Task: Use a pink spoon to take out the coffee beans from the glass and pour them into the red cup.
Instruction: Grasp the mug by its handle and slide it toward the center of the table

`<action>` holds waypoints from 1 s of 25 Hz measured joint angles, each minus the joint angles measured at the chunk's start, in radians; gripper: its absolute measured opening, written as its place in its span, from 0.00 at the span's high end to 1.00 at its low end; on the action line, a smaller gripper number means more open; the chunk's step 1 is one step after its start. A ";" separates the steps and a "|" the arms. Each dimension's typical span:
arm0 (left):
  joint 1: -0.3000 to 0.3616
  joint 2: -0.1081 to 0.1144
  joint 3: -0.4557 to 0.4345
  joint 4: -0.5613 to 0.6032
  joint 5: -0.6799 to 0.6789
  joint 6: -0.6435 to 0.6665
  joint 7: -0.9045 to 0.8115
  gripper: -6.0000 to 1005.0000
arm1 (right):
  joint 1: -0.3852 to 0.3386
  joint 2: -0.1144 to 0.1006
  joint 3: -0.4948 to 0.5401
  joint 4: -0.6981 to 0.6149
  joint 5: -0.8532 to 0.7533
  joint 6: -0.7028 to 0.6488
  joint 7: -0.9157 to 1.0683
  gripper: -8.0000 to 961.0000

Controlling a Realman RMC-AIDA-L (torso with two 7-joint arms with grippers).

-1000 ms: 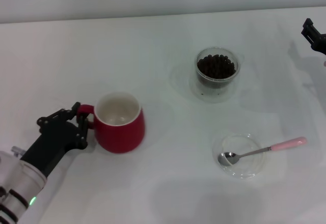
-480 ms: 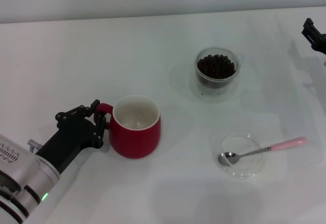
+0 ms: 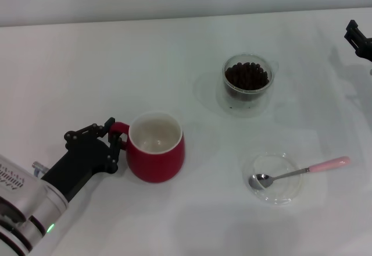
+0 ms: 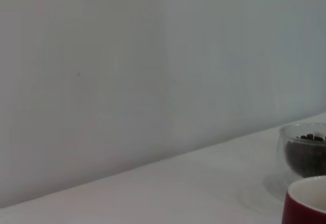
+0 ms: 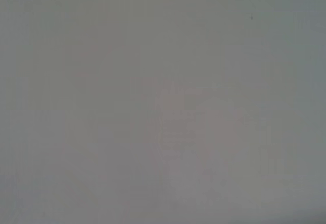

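**Spoon lies on right arm's side, handle out toward it**

Cup first, nearest the body: red cup upright on the white table, mouth up, white inside bare, loop handle turned to the robot's left. Left gripper clenched on that handle, fingers either side of the loop (holding the cup, so not free for the spoon).

Right of the cup, same depth: pink spoon resting in a shallow clear saucer. Metal bowl inside the saucer, pale pink handle out over the rim. Long axis nearly side to side, tilted a little away from the body; bowl end toward the cup, handle tip toward the robot's right.

Farther back, between cup and spoon: glass holding the coffee beans in a dark heap, none out yet.

Farthest, at the right edge: right gripper, only partly visible, open or shut — cannot tell. Well apart from the spoon, yet clearly the nearer free arm. Likely approach: toward the body and slightly inward, closing across the handle.
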 joint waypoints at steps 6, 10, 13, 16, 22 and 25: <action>0.013 0.001 0.000 -0.001 0.004 -0.012 0.002 0.86 | 0.000 0.000 0.000 0.000 0.000 -0.001 0.002 0.09; 0.022 0.002 0.000 0.000 0.002 -0.009 0.002 0.84 | 0.000 0.000 0.000 0.000 0.000 -0.002 0.006 0.09; 0.030 0.004 0.000 0.003 0.000 -0.003 0.002 0.83 | -0.002 0.000 0.000 0.000 -0.002 -0.003 0.014 0.09; 0.041 0.005 0.000 0.006 -0.001 0.001 0.002 0.82 | -0.007 0.000 0.000 0.000 -0.003 -0.003 0.015 0.09; 0.084 0.005 0.000 0.006 -0.003 0.058 0.028 0.52 | -0.009 0.000 0.000 0.000 -0.003 -0.003 0.015 0.09; 0.100 0.005 0.000 0.008 -0.003 0.081 0.039 0.42 | -0.010 0.000 0.000 0.000 -0.001 -0.003 0.015 0.09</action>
